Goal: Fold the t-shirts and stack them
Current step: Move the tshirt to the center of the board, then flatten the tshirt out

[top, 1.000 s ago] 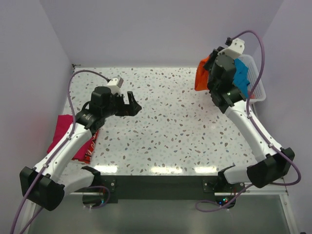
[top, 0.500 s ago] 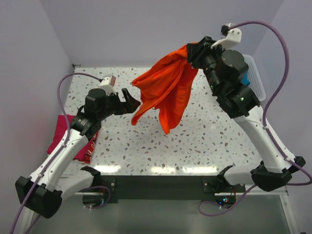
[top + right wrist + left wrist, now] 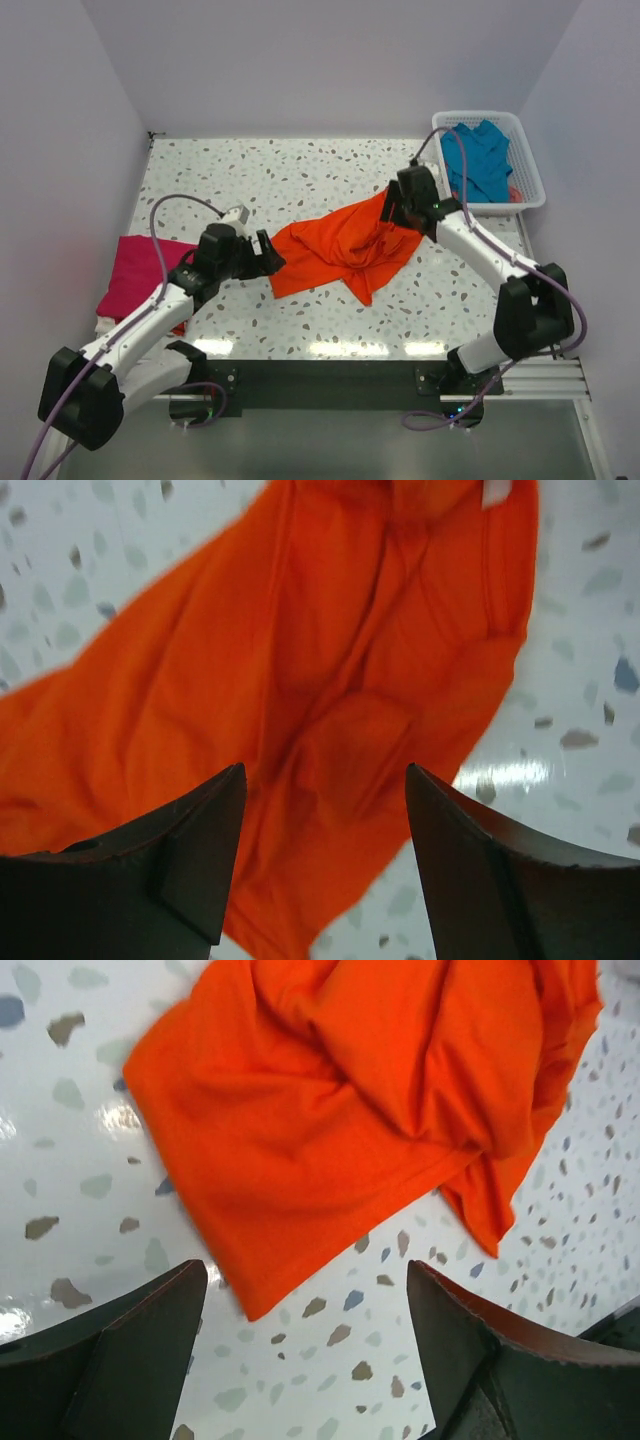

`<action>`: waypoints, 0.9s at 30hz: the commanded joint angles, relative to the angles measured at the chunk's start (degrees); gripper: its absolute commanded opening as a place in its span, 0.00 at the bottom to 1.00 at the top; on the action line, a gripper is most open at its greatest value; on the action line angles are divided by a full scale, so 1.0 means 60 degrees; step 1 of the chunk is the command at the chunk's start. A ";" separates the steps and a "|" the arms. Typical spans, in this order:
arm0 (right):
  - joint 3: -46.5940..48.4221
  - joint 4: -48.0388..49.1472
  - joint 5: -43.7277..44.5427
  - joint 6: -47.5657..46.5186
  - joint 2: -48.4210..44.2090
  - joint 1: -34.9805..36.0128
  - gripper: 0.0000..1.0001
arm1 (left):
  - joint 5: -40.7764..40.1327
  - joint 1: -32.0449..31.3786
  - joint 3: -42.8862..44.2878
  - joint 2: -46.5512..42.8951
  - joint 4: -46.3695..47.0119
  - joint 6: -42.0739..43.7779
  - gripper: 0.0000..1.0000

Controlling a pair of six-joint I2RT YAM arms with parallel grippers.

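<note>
While the limp, lightweight orange cloth t-shirt is lying crumpled centrally on the speckled table, the left gripper and right gripper are hovering wide open, empty, its hem corners offering likely pinch points.

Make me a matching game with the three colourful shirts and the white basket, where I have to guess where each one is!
Things:
1. bright orange cloth t-shirt
2. magenta-pink cloth t-shirt
3. teal-blue cloth t-shirt
4. white plastic lattice basket

Places:
A. inside the basket
B. at the far right corner of the speckled table
C. crumpled in the table's middle
D. at the table's left edge

Pairs: 1-C, 2-D, 3-A, 4-B.
</note>
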 commanded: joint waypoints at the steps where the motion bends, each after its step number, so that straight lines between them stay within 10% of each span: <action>1: -0.1888 0.0982 0.0236 0.0623 -0.2160 0.0983 0.68 | -0.0235 -0.0911 -0.0891 -0.0453 0.1282 -0.0009 0.85; 9: -0.5039 0.1716 0.0736 0.2073 -0.3146 0.2670 0.67 | -0.2328 -0.2614 -0.1129 0.1158 0.1649 -0.0199 0.79; 22: -0.5745 0.2741 0.1175 0.2998 -0.1697 0.4282 0.66 | -0.4250 -0.3025 -0.0396 0.3515 0.1297 -0.0463 0.73; 27: -0.5833 0.2756 0.1264 0.3057 -0.1505 0.4297 0.49 | -0.3739 -0.3099 0.0042 0.4059 0.1591 -0.0361 0.41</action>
